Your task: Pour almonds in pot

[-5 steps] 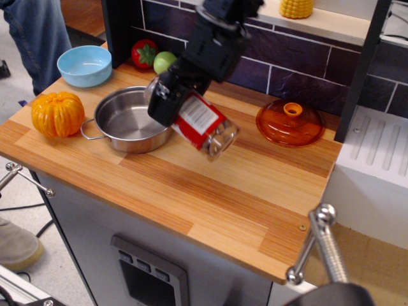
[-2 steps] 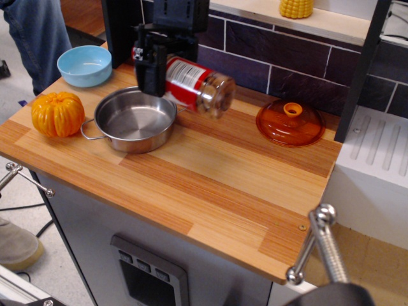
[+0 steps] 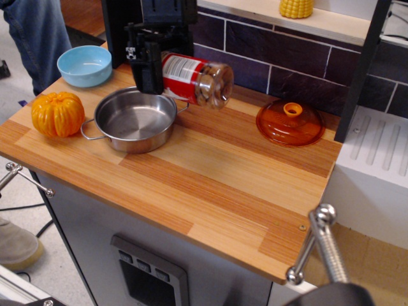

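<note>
Claw (image 3: 153, 64) clamped on jar of almonds (image 3: 197, 80), held nearly horizontal in air, base end pointing to 3 o'clock. Jar sits over pot's (image 3: 135, 119) rim at approx 1 o'clock, not touching. Pot rests on wood surface (image 3: 223, 172); pumpkin (image 3: 57, 113) at its 9, blue bowl (image 3: 84, 65) at 11, orange lid (image 3: 290, 123) at 3.

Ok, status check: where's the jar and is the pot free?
Gripper shut on jar, held sideways above pot's back rim. Pot looks empty. Nothing in the way.
</note>
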`<state>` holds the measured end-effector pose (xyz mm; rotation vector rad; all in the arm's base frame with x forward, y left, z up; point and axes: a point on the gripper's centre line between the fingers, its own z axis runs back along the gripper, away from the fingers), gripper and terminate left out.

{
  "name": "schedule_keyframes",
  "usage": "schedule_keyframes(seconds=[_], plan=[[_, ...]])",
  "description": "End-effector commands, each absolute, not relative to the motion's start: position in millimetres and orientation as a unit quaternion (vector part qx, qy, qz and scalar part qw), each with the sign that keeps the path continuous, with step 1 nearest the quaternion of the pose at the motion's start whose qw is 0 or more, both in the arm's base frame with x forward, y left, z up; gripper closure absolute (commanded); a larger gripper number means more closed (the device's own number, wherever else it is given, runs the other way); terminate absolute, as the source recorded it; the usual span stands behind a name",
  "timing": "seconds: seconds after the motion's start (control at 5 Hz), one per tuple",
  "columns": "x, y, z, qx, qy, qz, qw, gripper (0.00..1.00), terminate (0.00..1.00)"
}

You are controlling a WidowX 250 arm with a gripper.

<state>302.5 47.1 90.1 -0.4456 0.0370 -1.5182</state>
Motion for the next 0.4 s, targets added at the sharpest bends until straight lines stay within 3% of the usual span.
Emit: schedule_keyframes(seconds=[0.0, 0.2], plan=[[301.9, 49.9, 95.5, -0.214, -0.030, -0.676, 0.705, 1.00, 0.00], [299.8, 49.4, 96.4, -0.225, -0.050, -0.675, 0.701, 1.00, 0.00]])
